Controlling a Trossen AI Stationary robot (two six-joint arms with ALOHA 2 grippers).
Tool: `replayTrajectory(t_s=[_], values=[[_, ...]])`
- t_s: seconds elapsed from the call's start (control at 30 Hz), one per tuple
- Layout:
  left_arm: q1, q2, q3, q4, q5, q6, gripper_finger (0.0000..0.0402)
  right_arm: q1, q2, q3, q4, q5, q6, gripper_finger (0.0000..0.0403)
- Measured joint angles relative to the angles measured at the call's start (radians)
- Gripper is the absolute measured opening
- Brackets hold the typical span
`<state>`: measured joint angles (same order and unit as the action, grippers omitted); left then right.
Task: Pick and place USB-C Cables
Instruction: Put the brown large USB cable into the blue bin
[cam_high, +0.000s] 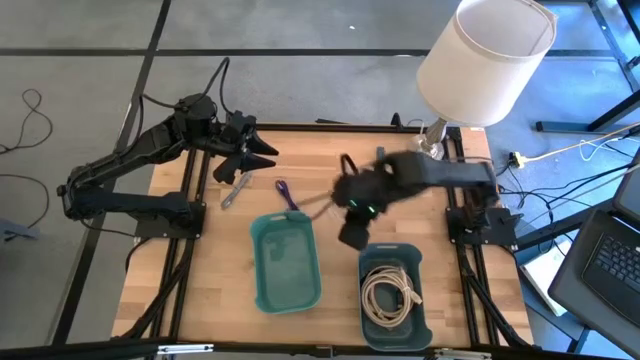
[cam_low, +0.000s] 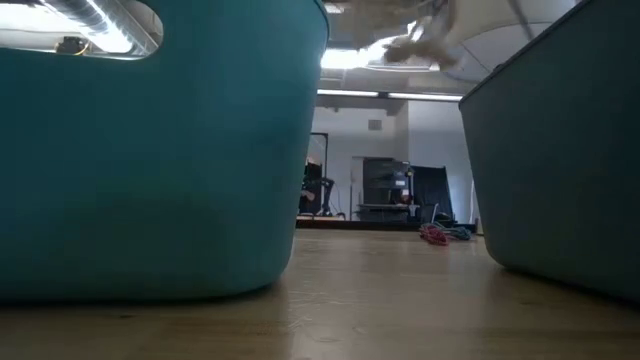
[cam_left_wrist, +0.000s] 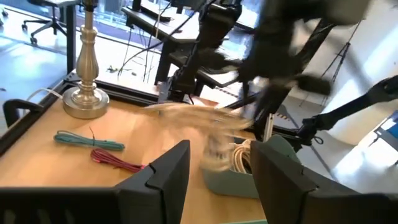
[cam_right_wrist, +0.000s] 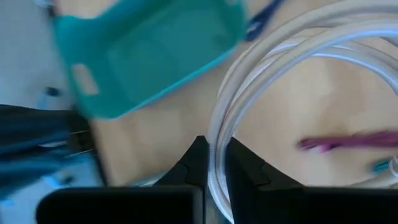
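Two teal trays sat on the wooden table in the high view: the left tray near the centre of the frame and the right tray toward the lower right, which already held coiled cream-white cables. The right gripper hung over the middle of the table, just above and between the two trays in that frame, blurred. In the right wrist view its two dark fingers were pinched nearly together on a strand of a cream-white cable coil; the loop rose out of the fingertips and swept across the right half of that picture, above bare wood, with the left tray in the upper left. A magenta lead lay on the wood at the right of that frame, inside the loop as seen there. From the left wrist view the held coil showed as a pale smear at centre frame, hanging above the right tray.

A purple lead lay on the table just above the left tray in the high view. Teal and red leads lay at the left of the left wrist picture, near a brass lamp base.

The left gripper waited at the upper left of the table, its fingers spread apart and holding nothing.
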<state>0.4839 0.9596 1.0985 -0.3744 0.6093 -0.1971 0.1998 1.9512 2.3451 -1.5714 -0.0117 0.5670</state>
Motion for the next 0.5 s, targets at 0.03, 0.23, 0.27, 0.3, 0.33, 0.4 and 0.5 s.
replayTrajectory(t_s=[0.03,0.23,0.27,0.3,0.33,0.4,0.5], values=[[0.0,0.0,0.0,0.0,-0.005,0.008,0.0161,0.031,-0.014,0.0,0.0,0.0,0.048,0.003],[0.0,0.0,0.0,0.004,-0.08,0.028,0.0161,0.215,-0.017,0.0,0.0,0.049,0.318,0.003],[0.0,0.0,0.0,0.005,-0.097,0.028,0.0161,0.242,-0.015,0.0,0.0,0.057,0.362,0.003],[0.0,0.0,0.0,0.005,-0.117,0.028,0.0161,0.269,-0.012,-0.006,0.003,0.067,0.409,0.003],[0.0,0.0,0.0,0.007,-0.125,0.028,0.0161,0.293,-0.009,-0.015,0.003,0.077,0.453,0.003],[0.0,0.0,0.0,0.013,-0.13,0.028,0.0161,0.339,-0.007,-0.043,0.001,0.099,0.561,0.003],[0.0,0.0,0.0,0.013,-0.13,0.028,0.0161,0.403,-0.008,-0.096,0.0,0.107,0.756,0.003]])
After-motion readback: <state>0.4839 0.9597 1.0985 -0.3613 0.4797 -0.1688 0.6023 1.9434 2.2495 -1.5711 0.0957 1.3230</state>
